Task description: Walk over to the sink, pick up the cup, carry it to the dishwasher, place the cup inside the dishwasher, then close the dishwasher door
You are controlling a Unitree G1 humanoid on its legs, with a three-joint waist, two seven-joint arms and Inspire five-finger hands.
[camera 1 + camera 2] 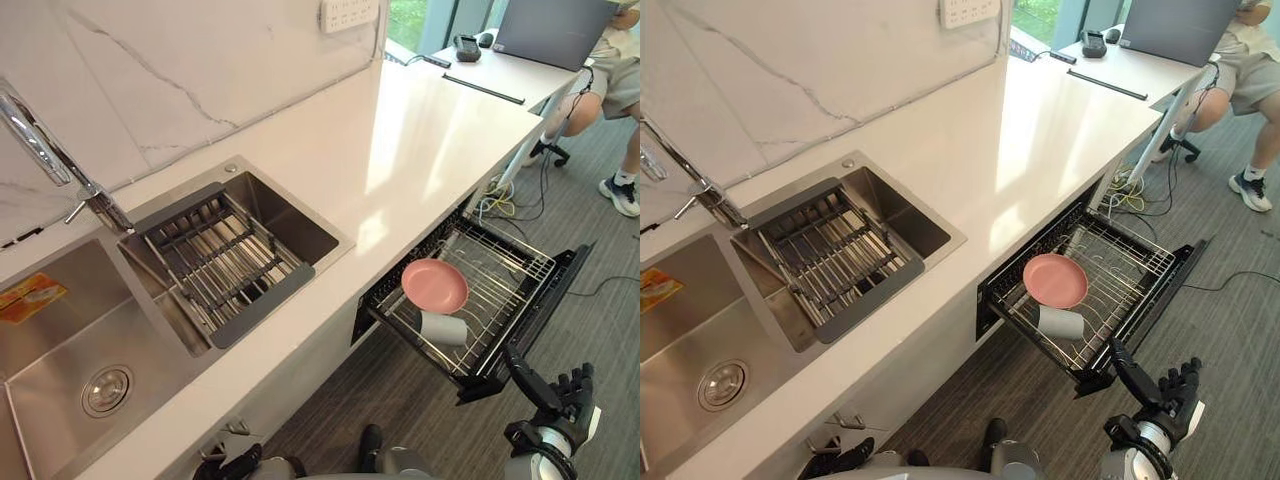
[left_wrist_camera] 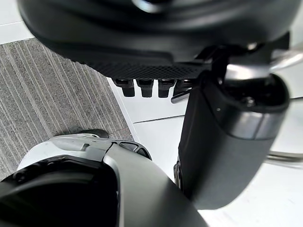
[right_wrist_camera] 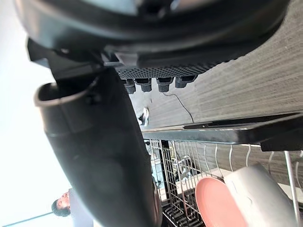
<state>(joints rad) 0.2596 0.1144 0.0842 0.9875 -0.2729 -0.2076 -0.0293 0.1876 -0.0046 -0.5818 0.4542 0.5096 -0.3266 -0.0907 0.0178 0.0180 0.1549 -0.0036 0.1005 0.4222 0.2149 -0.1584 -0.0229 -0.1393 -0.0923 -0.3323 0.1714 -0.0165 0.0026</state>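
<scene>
The white countertop [image 1: 420, 150] runs from the near left to the far right, with a steel sink [image 1: 60, 340] set into its left part. Below the counter's right stretch the dishwasher is pulled out like a drawer, with its wire rack [image 1: 500, 270] behind the upright front. A slatted drain basket [image 1: 215, 260] sits across the sink's right basin, and the tap [image 1: 40, 145] stands at the far left of it. At the far right a person [image 1: 620, 80] sits by a desk [image 1: 500, 65].

In the rack a pink plate [image 1: 435, 285] lies towards the left side. The cup [image 1: 443, 328] lies on its side in the rack on the near side of the plate, just beside it; it may be touching the plate's rim, but that is hard to make out.

The right hand [image 1: 560, 400] hovers at the near right, close to the near corner of the open drawer, with its fingers straight and spread and nothing in them. The left hand [image 2: 156, 56] hangs low at the near edge by the cabinet front, its fingers [image 2: 147, 87] in a straight, relaxed row, also empty.
</scene>
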